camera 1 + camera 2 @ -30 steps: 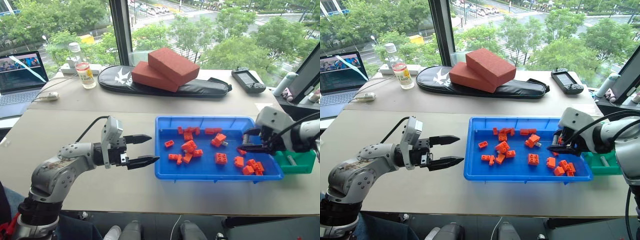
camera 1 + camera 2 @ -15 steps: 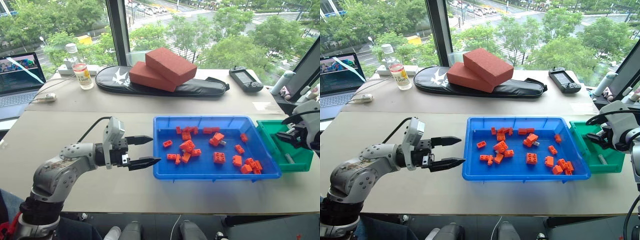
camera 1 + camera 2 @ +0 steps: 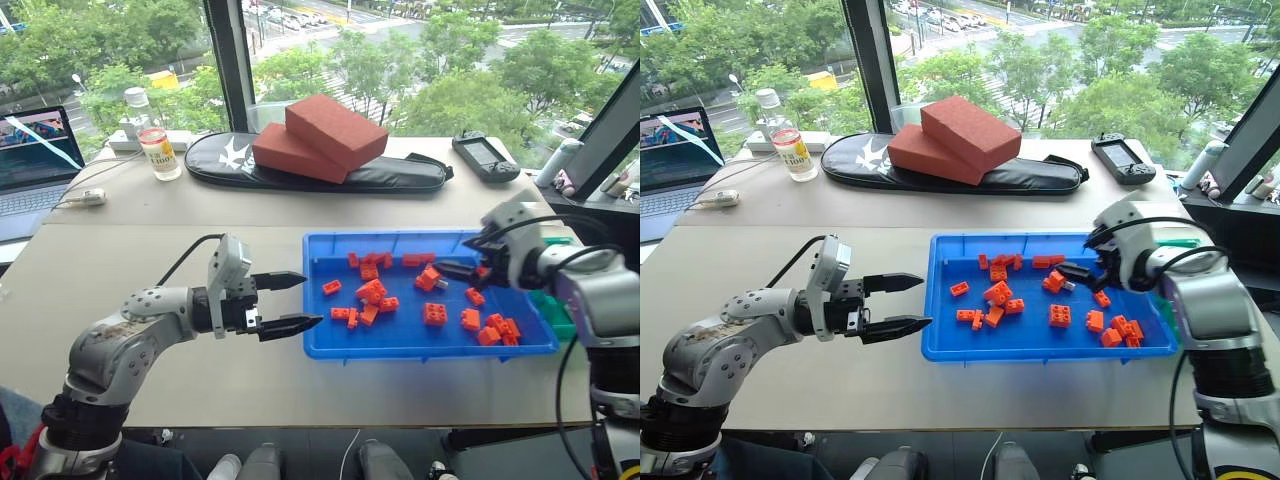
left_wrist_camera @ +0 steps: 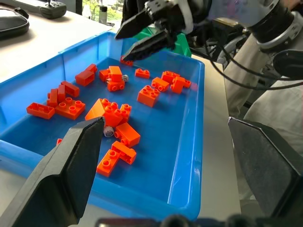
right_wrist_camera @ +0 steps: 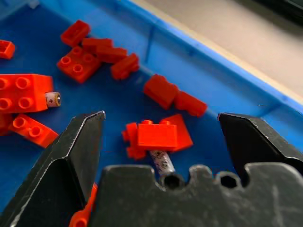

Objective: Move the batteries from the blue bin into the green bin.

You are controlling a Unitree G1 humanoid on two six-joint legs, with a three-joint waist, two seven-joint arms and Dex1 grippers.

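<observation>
Your left claw (image 3: pixel 290 302) hangs released over the beige worktop (image 3: pixel 150 250), just beside the near-left wall of the large shallow bright-blue plastic bin (image 3: pixel 330 345). Inside it, small silvery cylindrical batteries (image 5: pixel 163 162) lie among orange-red studded toy bricks (image 3: pixel 372 293). Your right claw (image 3: pixel 452 271) spreads wide above them. Behind that arm, the small teal-green plastic bin (image 3: pixel 556 318) stands against the blue bin's right wall.

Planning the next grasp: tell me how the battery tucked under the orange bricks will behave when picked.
The battery looks smooth and round, so it may slip or roll. An orange brick lies over it and will likely shift. The right end effector is open.
</observation>
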